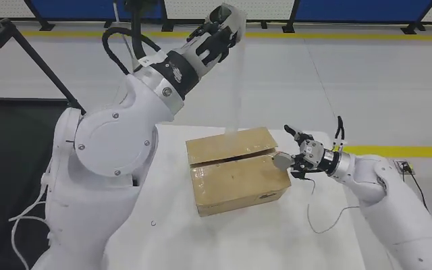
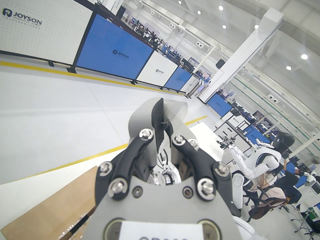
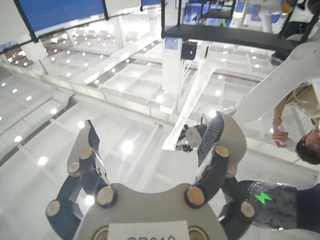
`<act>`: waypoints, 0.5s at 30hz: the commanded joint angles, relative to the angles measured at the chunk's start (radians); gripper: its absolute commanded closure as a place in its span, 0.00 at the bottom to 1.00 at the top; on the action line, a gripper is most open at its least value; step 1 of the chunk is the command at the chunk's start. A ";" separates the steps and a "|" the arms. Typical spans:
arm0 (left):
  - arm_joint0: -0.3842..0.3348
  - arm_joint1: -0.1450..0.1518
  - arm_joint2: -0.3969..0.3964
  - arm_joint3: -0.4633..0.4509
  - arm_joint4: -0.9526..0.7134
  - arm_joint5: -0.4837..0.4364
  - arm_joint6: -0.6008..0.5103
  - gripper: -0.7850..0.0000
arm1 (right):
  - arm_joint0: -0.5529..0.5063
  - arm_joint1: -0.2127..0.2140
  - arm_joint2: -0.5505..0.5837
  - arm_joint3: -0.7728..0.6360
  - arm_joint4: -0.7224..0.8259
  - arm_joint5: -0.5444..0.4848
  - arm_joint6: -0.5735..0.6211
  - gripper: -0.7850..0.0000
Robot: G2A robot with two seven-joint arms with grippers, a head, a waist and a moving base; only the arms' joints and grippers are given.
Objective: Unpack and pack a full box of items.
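Left hand (image 2: 162, 118) is clenched on a clear tape strip (image 1: 236, 81), raised high at 12 o'clock above the box (image 1: 233, 172). The strip runs straight down from the hand to the rear flap. I can't tell whether its lower end is free or stuck to the cardboard. The box sits mid-surface (image 1: 169, 223), flaps down, with a dark seam between them.

Risks as I read them:
- If the tape end is bonded, more lift from me would tip or drag the box. Nothing pins it. The right hand (image 1: 316, 133) is at 3 o'clock, just beside the box edge, and I can't confirm contact.
- The tape could tear or slide out of the pads, leaving a stub over the seam.
- The adhesive may cling to the left pads on release, so the strip rides along into the next grasp.
- A slack strip could swing onto the right hand nearby.
- A thin loose cable (image 1: 317, 212) lies on the surface at 5 o'clock from the box, by the right forearm. It's a snag risk on any sweep.

Pose: the left arm has its elbow bent and forearm angled up toward 12–1 o'clock, wrist well above the box. The right arm is low, coming in from 3 o'clock with the hand turned palm-up. Its fingers (image 3: 211, 131) are spread wide, hold nothing and point roughly level, toward the box. My call is that unpacking has barely begun, with the box not yet open.
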 commanded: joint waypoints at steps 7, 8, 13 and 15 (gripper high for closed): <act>-0.054 -0.015 0.051 0.042 0.007 0.023 0.034 1.00 | -0.013 -0.001 0.005 -0.013 -0.005 -0.022 0.032 0.00; -0.060 -0.018 0.059 0.050 0.005 0.026 0.043 1.00 | -0.025 -0.002 0.006 -0.029 -0.005 -0.035 0.047 0.00; -0.097 -0.033 0.096 0.100 -0.005 0.038 0.087 1.00 | -0.074 -0.018 0.002 -0.060 0.070 -0.118 0.130 0.00; -0.110 -0.040 0.110 0.121 -0.013 0.043 0.107 1.00 | -0.087 -0.025 -0.005 -0.065 0.112 -0.133 0.150 0.00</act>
